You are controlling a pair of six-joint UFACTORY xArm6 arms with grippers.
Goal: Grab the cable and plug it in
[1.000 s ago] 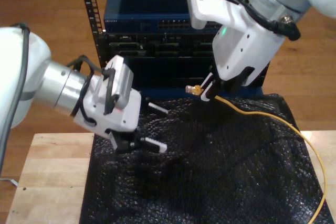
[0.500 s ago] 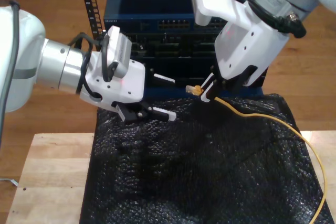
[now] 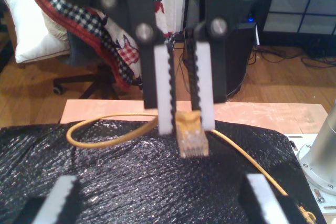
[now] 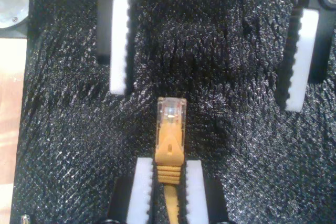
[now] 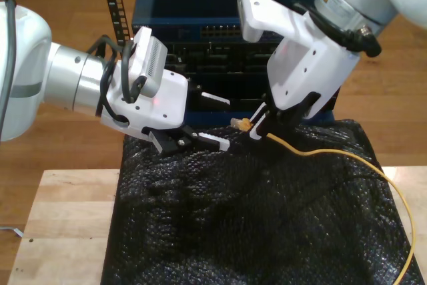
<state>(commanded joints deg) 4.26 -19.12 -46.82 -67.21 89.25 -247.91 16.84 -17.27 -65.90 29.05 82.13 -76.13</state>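
Note:
The yellow-orange cable (image 5: pixel 333 158) runs across the black mat from the exterior view's right edge up to my second gripper (image 5: pixel 257 125). That gripper (image 4: pixel 167 182) is shut on the boot just behind the clear plug (image 4: pixel 171 111), which sticks out beyond the fingertips. My first gripper (image 5: pixel 227 123) is open and faces the plug from the exterior view's left, its fingertips a short way from it. In the first wrist view my own pads (image 3: pixel 63 198) stand wide apart below the second gripper (image 3: pixel 184 121) and the plug (image 3: pixel 191 140). The first gripper (image 4: pixel 207 95) stands open beyond the plug.
A blue network switch (image 5: pixel 200 11) with a row of ports (image 5: pixel 220 31) sits in a rack behind the arms, above black units. Black bubble-wrap mat (image 5: pixel 253 218) covers the wooden table (image 5: pixel 67 218). A metal arm base (image 3: pixel 323 156) stands beside the mat.
My first gripper rose off the mat and moved toward the exterior view's right, close to the plug. My second gripper shifted slightly toward it, still holding the cable.

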